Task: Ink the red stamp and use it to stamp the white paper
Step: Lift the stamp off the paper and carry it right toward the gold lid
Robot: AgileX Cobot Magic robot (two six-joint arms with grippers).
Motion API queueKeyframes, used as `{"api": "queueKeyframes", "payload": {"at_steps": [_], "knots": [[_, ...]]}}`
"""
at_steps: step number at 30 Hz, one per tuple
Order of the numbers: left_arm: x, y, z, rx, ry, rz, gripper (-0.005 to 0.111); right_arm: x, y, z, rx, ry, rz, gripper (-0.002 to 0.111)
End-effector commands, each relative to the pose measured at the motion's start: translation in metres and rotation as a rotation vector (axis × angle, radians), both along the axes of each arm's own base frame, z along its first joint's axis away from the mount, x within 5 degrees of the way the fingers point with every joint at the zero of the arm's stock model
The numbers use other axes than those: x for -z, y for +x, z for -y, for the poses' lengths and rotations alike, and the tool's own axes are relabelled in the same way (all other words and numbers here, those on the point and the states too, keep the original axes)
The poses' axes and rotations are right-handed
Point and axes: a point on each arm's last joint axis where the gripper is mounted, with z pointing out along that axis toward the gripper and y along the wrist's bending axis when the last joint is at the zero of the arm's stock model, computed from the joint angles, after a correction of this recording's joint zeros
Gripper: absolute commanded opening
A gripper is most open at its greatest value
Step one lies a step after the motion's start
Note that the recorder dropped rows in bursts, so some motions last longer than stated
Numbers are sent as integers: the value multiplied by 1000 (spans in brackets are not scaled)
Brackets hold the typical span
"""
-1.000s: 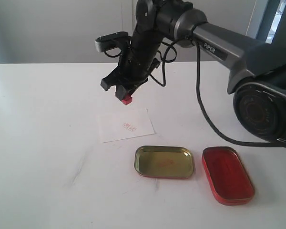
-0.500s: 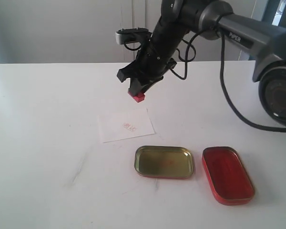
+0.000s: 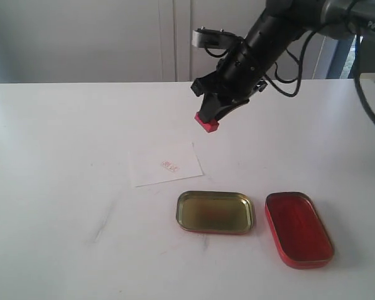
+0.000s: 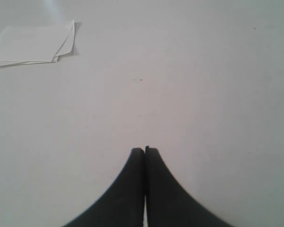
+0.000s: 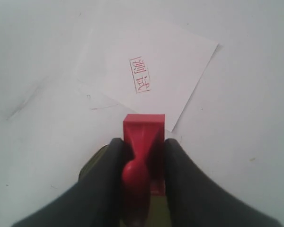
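Observation:
My right gripper [image 3: 214, 116] [image 5: 143, 147] is shut on the red stamp [image 3: 206, 122] [image 5: 143, 142], holding it in the air above the table. The stamp hangs up and to the right of the white paper [image 3: 165, 163] [image 5: 146, 71], apart from it. A small red imprint [image 3: 169, 165] [image 5: 140, 74] shows on the sheet. My left gripper [image 4: 145, 150] is shut with nothing between its fingers, over bare table; it does not show in the exterior view.
A gold-coloured tin half [image 3: 215, 212] lies in front of the paper, and a red tin half [image 3: 298, 229] lies to its right. A small stack of white sheets [image 4: 33, 43] shows in the left wrist view. The white table [image 3: 62, 187] runs to a wall behind.
My right arm has swung to the right with the red stamp, carrying it from above the paper's upper edge to a spot right of the sheet. The paper and tins have not moved.

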Motion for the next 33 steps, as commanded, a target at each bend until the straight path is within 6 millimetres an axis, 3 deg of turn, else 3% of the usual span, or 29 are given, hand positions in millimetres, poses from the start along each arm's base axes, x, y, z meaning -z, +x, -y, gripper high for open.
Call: {"api": "queueKeyframes", "payload": {"at_steps": [1, 16, 21, 33], "knots": [[3, -1, 0, 0, -4, -12, 0, -5, -4, 17, 9, 51, -9, 0], [3, -1, 0, 0, -4, -12, 0, 28, -19, 68, 34, 175, -114, 0], [3, -1, 0, 0, -4, -12, 0, 40, -22, 72, 8, 192, -125, 0], [3, -1, 0, 0, -4, -12, 0, 90, -17, 66, 8, 252, -235, 0]]}}
